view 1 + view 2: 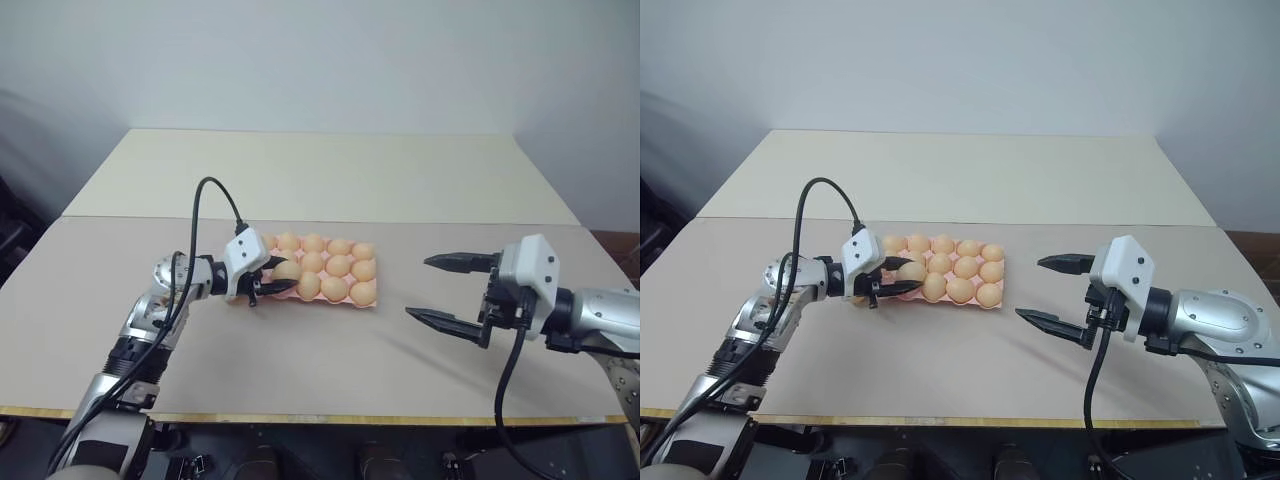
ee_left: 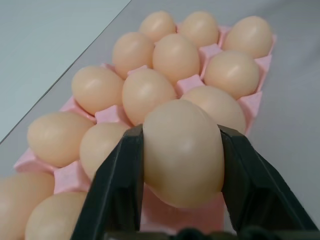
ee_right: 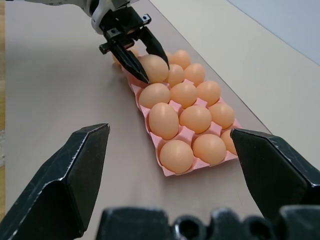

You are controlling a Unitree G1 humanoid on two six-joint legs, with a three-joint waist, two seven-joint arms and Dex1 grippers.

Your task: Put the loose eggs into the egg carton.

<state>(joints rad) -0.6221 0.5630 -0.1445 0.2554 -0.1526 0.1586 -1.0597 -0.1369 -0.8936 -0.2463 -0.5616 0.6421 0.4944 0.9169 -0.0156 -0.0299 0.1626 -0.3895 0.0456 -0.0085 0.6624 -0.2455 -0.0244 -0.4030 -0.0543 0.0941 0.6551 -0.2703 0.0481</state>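
While pinching one egg (image 2: 182, 152) between both black fingers, left gripper (image 1: 272, 279) hovering over the near-left end of the egg carton (image 3: 156, 131). Carton on the table (image 1: 330, 360), cups full of eggs. Right gripper (image 1: 447, 291) spread wide, well apart.

Bare lab: plain table (image 1: 330, 180), blank wall (image 1: 320, 60)

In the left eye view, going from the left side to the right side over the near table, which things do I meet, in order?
Left gripper holding an egg → pink egg carton filled with eggs → bare tabletop → right gripper, fingers spread wide with nothing between them.
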